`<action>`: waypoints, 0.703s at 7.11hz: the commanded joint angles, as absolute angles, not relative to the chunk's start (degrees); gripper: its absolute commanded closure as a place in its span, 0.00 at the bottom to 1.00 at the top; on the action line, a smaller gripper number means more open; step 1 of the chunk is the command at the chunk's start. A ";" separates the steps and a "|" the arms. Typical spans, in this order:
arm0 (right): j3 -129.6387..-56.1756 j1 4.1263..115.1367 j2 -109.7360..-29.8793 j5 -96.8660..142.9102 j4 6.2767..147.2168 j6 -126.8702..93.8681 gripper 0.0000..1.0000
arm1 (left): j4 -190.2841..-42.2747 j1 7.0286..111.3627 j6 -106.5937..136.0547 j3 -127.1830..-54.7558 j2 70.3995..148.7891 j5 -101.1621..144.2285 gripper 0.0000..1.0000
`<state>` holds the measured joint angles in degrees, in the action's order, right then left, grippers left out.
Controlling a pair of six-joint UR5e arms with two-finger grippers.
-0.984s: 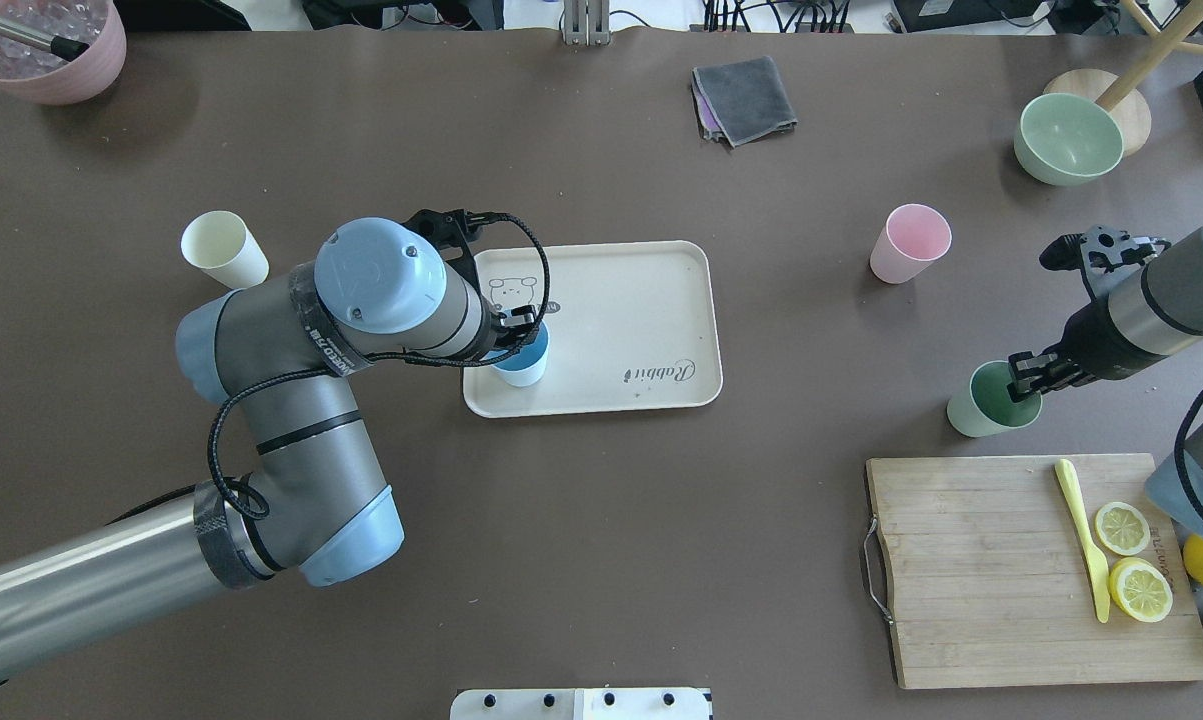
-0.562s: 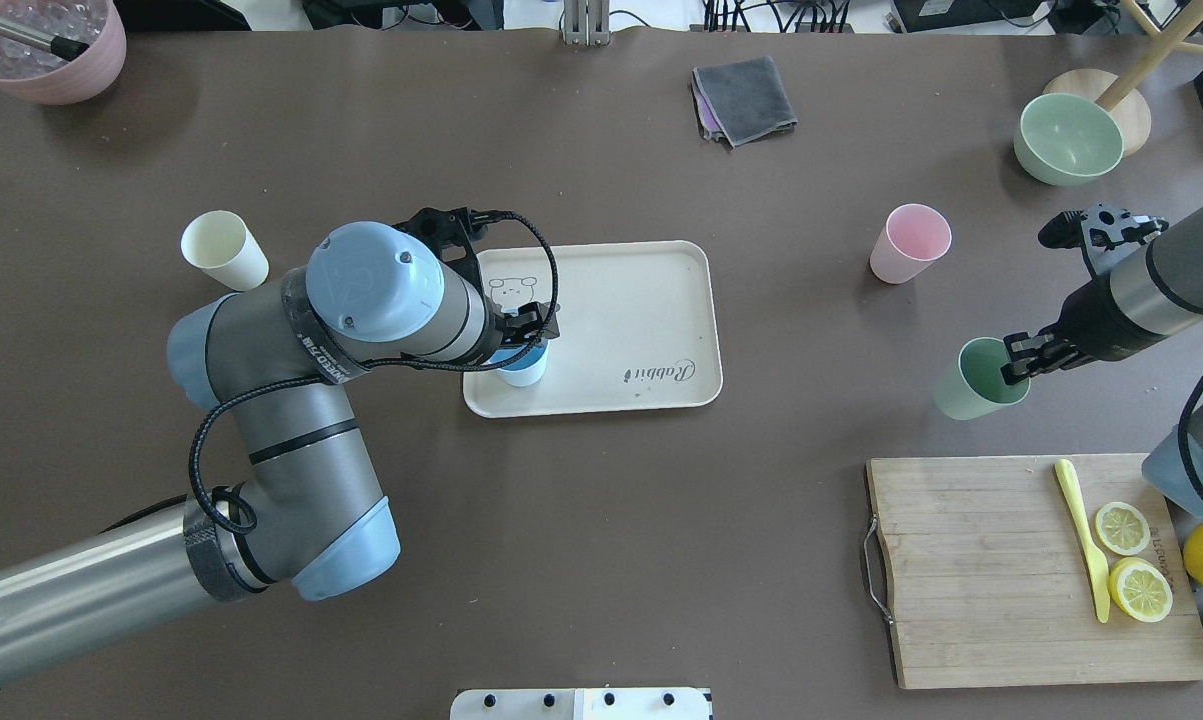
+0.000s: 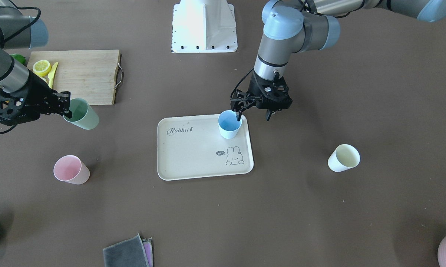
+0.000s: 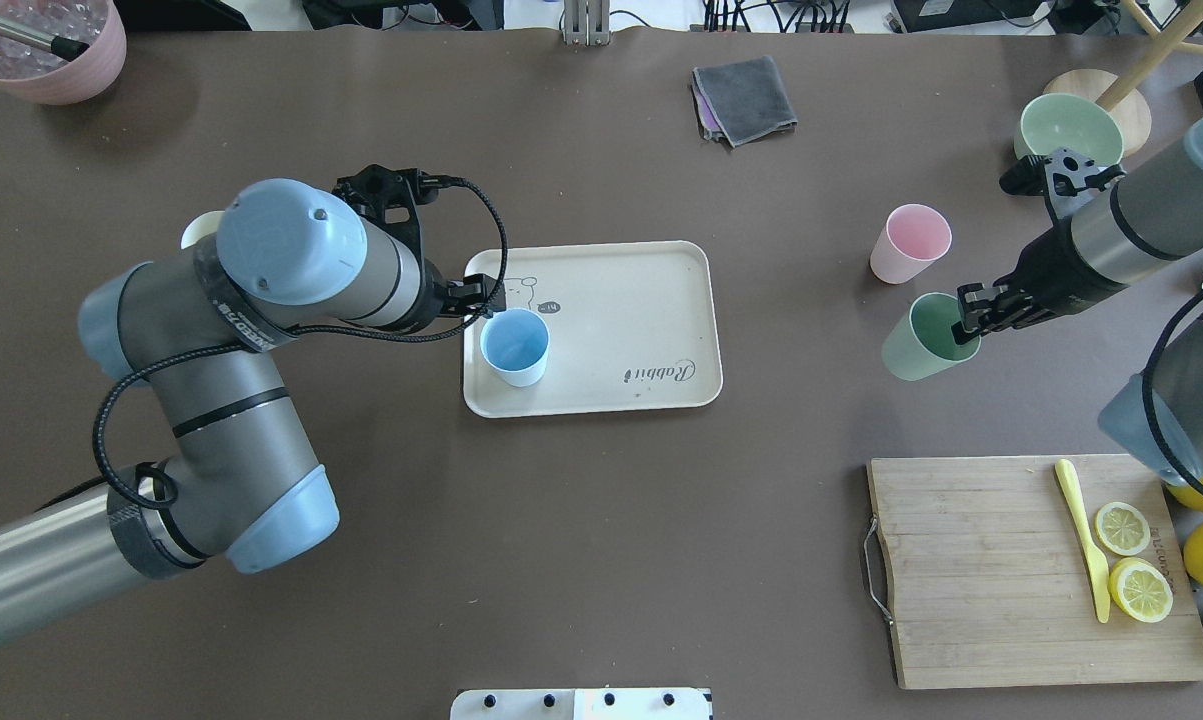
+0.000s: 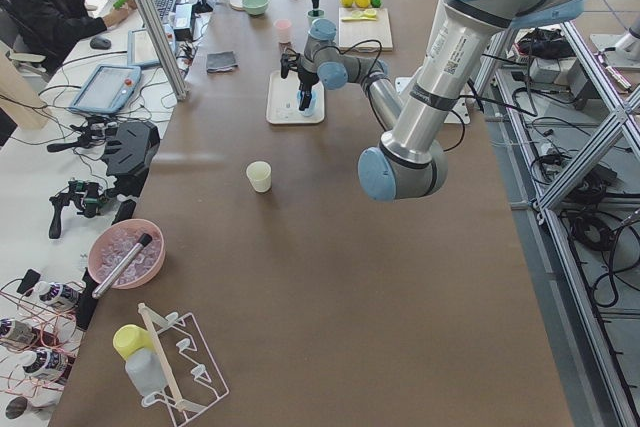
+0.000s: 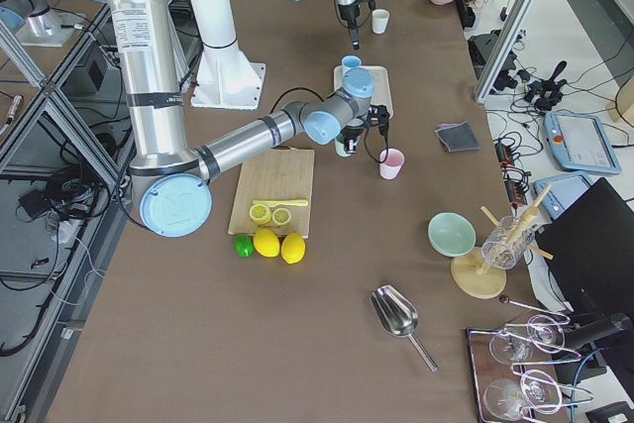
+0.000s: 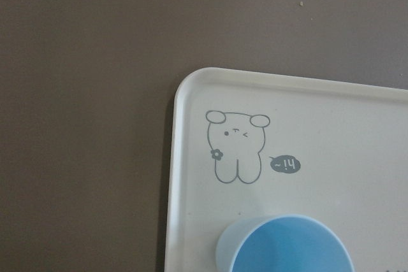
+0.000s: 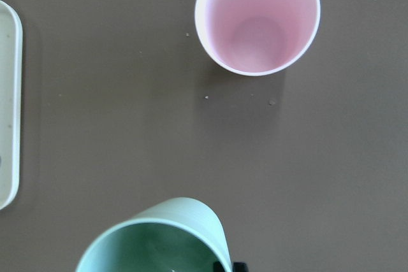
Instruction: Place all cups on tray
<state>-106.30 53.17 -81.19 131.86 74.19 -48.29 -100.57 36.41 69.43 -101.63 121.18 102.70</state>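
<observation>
The blue cup stands upright on the beige tray, near its rabbit drawing. My left gripper is open and empty, just off the cup's rim on the side away from the tray's middle; the front view shows the gripper too. The left wrist view shows the blue cup below. My right gripper is shut on the rim of the green cup, held tilted above the table. The pink cup stands just beyond it. The cream cup stands alone, mostly hidden by my left arm in the overhead view.
A wooden cutting board with lemon halves and a yellow knife lies at the near right. A pale green bowl, a folded grey cloth and a pink pot sit along the far edge.
My left gripper has let go of the blue cup and drawn back left off it. My right gripper has lifted the green cup and carried it left and farther, beside the pink cup.
</observation>
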 commanded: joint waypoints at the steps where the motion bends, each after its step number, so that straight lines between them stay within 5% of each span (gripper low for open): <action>1: -106.61 51.42 -75.17 131.57 74.62 -56.57 1.00 | -99.33 47.66 56.57 -102.04 117.18 112.01 0.02; 5: -105.74 45.91 -62.87 126.60 85.31 -59.68 1.00 | -103.41 60.71 35.19 -89.07 115.84 114.86 0.02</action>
<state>-105.97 48.17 -66.83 129.56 81.03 -59.39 -100.25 57.40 39.90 -93.38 115.98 113.91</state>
